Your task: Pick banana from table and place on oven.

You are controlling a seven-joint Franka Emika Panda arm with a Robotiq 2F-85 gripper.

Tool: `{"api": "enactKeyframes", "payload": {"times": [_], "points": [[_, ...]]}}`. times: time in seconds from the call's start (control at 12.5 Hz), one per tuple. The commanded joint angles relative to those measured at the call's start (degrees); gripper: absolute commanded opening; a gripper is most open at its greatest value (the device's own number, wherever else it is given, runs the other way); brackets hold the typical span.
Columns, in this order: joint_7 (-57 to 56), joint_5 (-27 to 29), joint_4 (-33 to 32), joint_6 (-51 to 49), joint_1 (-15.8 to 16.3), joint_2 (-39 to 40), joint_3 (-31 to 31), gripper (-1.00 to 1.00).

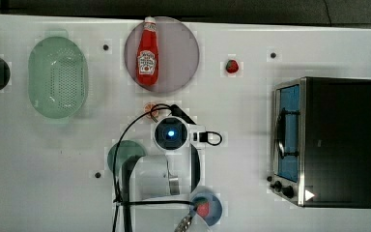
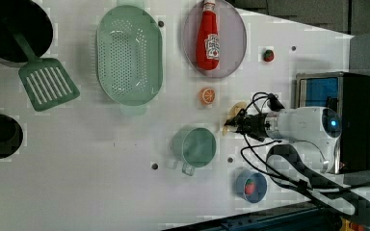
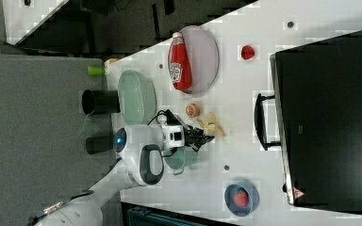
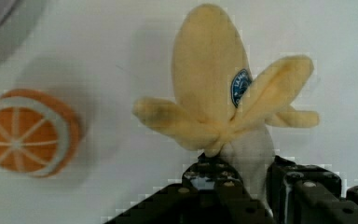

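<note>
A: Where's the banana (image 4: pixel 214 88) sitting relative to the claw (image 4: pixel 242 186)?

B: Right at its tip, lying on the white bench (image 4: pixel 121 37). In the wrist view the dark fingers have the pale inner end of the fruit between them, the peel flaps splaying just beyond. I'd call the claw narrowed onto that end, pinching the banana, though whether the grip is firm I cannot tell.

A: How will it handle?

B: It looks like plush: soft, light, floppy. My guess is it squashes under pressure and the flaps dangle once lifted. The core below the flaps is the sensible hold, since a flap alone would likely bend away and slip out.

A: Anything close by?

B: One orange slice (image 4: pixel 25 133) just beside the claw, apart from the banana. One green cup (image 2: pixel 194 147) near on the other side.

A: And the count?

B: One banana, one oven (image 1: pixel 335 140) well apart from the claw, one ketchup bottle (image 1: pixel 147 53) on one plate (image 1: pixel 183 48), one green colander (image 1: pixel 58 77), one blue bowl (image 2: pixel 241 185), two strawberries: one loose (image 1: pixel 231 66), one in the bowl (image 2: pixel 251 187).
</note>
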Motion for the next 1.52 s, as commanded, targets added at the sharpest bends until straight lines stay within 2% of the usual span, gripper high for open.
{"api": "enactKeyframes", "payload": {"times": [0.08, 0.24, 0.4, 0.64, 0.8, 1.04, 1.52], "points": [[1.36, 1.42, 0.86, -0.30, -0.02, -9.71, -0.06, -0.51], [1.36, 1.42, 2.23, -6.49, -0.14, -17.10, -0.37, -0.51], [1.36, 1.43, 5.40, -18.38, -0.23, -23.95, -1.13, -0.51], [1.27, 1.46, 13.53, -38.00, -0.38, -31.03, -3.81, -0.51], [0.99, 1.46, 19.50, -47.67, -0.49, -33.05, -6.64, -0.51], [-3.07, 1.31, 25.78, -51.33, -0.79, -32.71, -12.07, -0.51], [-26.57, 1.05, 27.08, -50.00, -1.56, -27.27, -26.95, -0.51]]}}
